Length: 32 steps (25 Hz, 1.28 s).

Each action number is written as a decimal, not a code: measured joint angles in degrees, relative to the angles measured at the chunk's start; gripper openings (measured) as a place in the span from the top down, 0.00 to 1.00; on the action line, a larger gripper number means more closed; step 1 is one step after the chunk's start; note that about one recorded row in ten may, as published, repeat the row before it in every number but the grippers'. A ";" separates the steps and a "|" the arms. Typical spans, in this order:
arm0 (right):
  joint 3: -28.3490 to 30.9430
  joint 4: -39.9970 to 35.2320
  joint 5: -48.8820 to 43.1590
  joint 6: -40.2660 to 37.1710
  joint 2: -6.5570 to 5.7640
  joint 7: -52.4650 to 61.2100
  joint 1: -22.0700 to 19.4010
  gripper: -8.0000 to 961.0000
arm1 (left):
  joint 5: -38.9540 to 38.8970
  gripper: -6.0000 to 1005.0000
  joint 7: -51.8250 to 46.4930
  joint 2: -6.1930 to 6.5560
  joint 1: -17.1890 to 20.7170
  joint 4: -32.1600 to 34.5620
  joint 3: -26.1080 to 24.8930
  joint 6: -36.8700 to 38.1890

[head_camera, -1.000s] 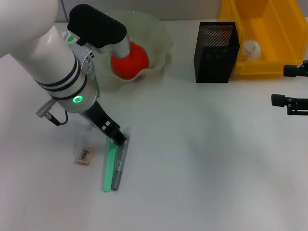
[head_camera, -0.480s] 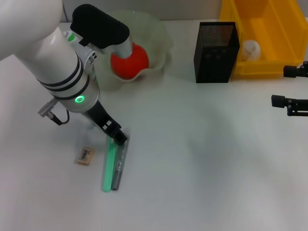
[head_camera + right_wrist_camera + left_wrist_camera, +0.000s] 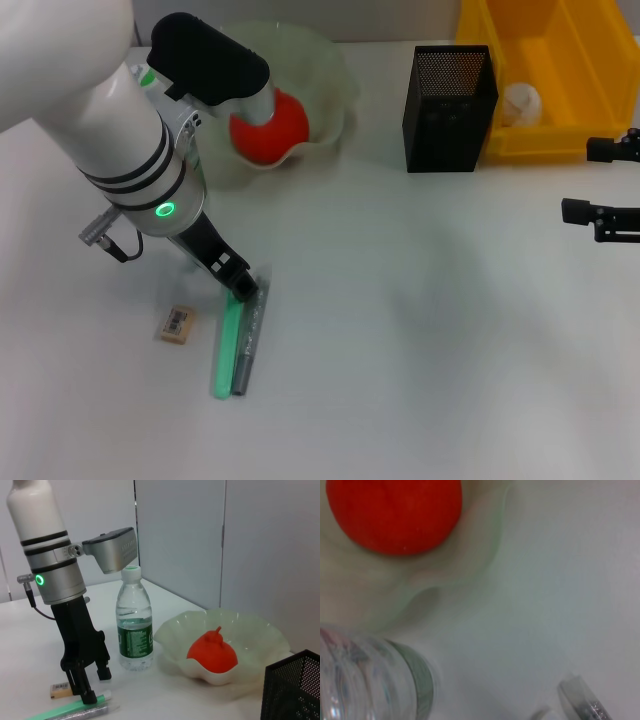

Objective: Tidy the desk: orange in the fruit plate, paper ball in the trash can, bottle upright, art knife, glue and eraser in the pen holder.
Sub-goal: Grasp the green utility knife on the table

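My left gripper (image 3: 238, 285) stands open over the far ends of the green art knife (image 3: 226, 345) and the grey glue (image 3: 247, 345), which lie side by side on the desk (image 3: 400, 330). In the right wrist view one finger (image 3: 87, 696) touches the art knife (image 3: 65, 709). The eraser (image 3: 176, 324) lies just left of the knife. The bottle (image 3: 134, 625) stands upright beside the fruit plate (image 3: 330, 80), which holds the orange (image 3: 268, 125). The paper ball (image 3: 521, 102) lies in the trash can (image 3: 580, 60). The pen holder (image 3: 450, 95) stands upright. My right gripper (image 3: 585, 180) hangs open at the right edge.
In the head view the left arm's white body (image 3: 110, 130) covers most of the bottle and the desk's far left. A grey partition wall (image 3: 200, 540) stands behind the desk.
The left gripper has closed slightly over the knife and glue ends. Nothing else has moved.
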 joint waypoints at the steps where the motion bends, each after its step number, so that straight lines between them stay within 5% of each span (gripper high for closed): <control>1: 0.00 0.00 0.00 0.00 0.00 0.00 0.00 0.17 | 0.02 0.23 0.00 0.00 0.00 -0.04 0.07 0.00; 9: -0.02 0.00 -0.06 0.04 0.14 0.00 0.02 0.17 | 0.66 0.36 0.00 0.00 -0.01 -0.15 1.26 0.02; 32: -0.02 -0.08 -0.07 0.15 0.26 0.01 0.48 0.17 | -1.05 0.43 -0.07 0.00 -0.11 -1.06 0.82 0.79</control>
